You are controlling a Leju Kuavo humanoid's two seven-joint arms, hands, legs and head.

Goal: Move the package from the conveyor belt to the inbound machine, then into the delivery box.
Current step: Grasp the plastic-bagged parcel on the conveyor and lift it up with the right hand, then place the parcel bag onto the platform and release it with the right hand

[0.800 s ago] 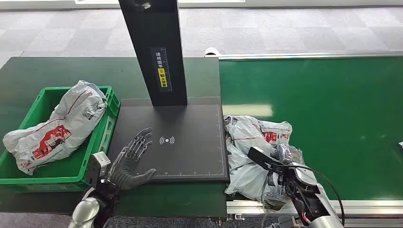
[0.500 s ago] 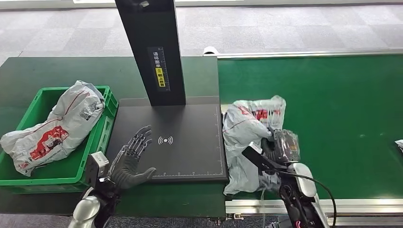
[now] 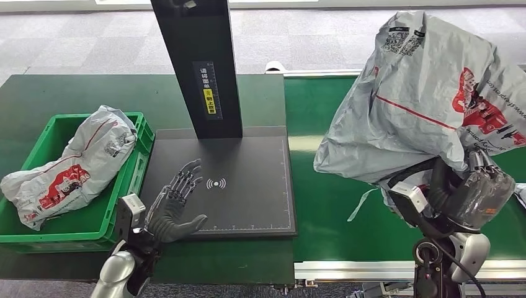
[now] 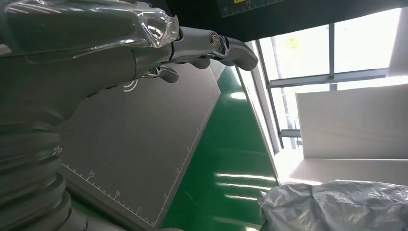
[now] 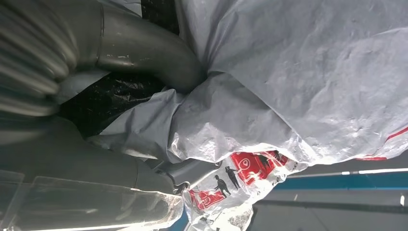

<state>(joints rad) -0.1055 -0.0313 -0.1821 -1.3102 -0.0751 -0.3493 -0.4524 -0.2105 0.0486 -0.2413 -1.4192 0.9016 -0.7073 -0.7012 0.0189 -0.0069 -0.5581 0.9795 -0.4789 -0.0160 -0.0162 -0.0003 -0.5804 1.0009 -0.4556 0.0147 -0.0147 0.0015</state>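
Observation:
My right hand (image 3: 472, 189) grips a large grey plastic package (image 3: 422, 93) with red print and holds it high above the green conveyor belt (image 3: 397, 205). In the right wrist view the thumb presses into the package (image 5: 298, 82) and its folds wrap the hand (image 5: 120, 57). The black inbound machine plate (image 3: 248, 180) with its upright post (image 3: 198, 62) lies to the left of the belt. My left hand (image 3: 173, 208) hovers open over the plate's near left corner, fingers spread; the left wrist view shows that hand (image 4: 96, 48) above the plate (image 4: 144, 139).
A green crate (image 3: 133, 186) at the left holds another grey and red package (image 3: 74, 164). The dark green table surrounds the plate. A metal rail (image 3: 372, 270) edges the belt's near side. Grey floor tiles lie beyond.
My right hand has lifted the package off the belt and raised it high toward the camera. The left hand has stayed over the plate.

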